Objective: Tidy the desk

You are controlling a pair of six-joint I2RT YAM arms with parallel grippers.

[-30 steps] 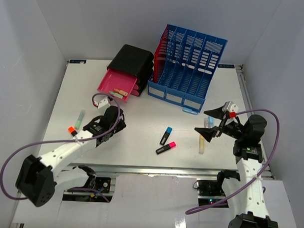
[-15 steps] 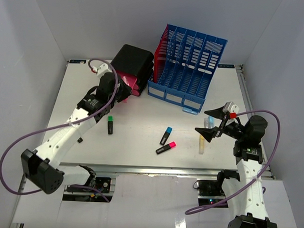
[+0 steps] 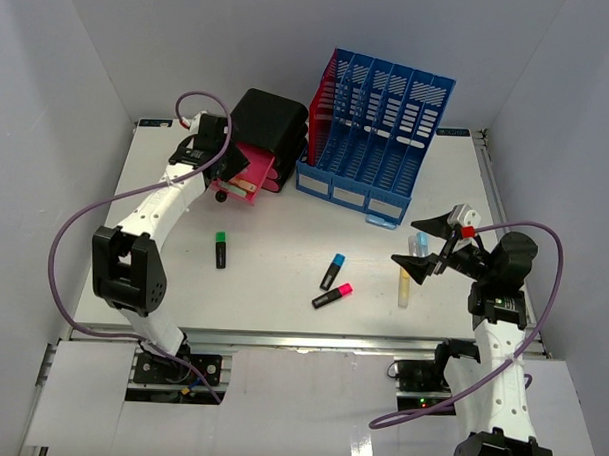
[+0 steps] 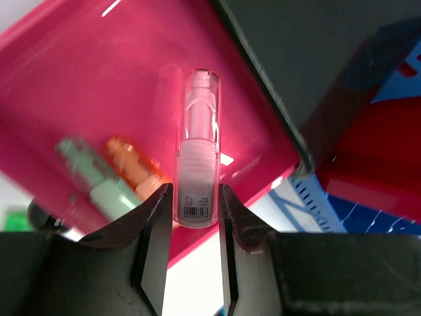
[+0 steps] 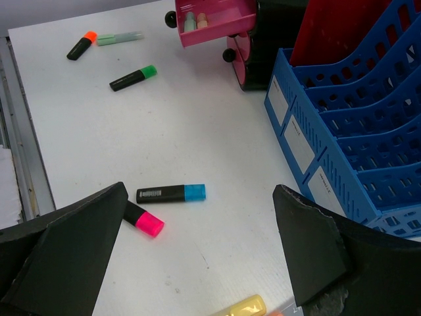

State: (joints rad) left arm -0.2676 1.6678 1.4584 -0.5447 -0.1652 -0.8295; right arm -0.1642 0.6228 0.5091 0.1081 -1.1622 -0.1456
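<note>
Left wrist view explains the grip: the left gripper (image 4: 195,220) is closed narrowly on a pale marker (image 4: 197,151). One finger presses each side of its lower barrel, so the capped end points out over the open pink drawer (image 4: 99,72). That pose suits a drop. The marker hangs lengthwise above the tray, where a mint marker (image 4: 99,181) and an orange marker (image 4: 135,164) already lie side by side.

The held marker is a smooth, translucent plastic cylinder with a rounded cap and a barcode label near the fingers. It is likely slippery, which would explain the grip on the barrel rather than the cap. The drawer is glossy moulded plastic and throws back bright glints. The black housing (image 4: 296,59) above it is slightly shiny and round-edged.

From the top camera, the desk (image 3: 285,222) is a flat white slab filling the middle of the view. The drawer unit (image 3: 273,122) sits at 11 o'clock and a slotted blue file rack (image 3: 378,121) at 1 o'clock. Loose highlighters remain: green (image 3: 221,249) at 8 o'clock, blue (image 3: 332,272) and pink (image 3: 334,295) near 6, and yellow (image 3: 406,287) at 4. The right gripper (image 3: 424,250) hovers beside the yellow one with its jaws spread wide and empty, probably waiting its turn.
</note>
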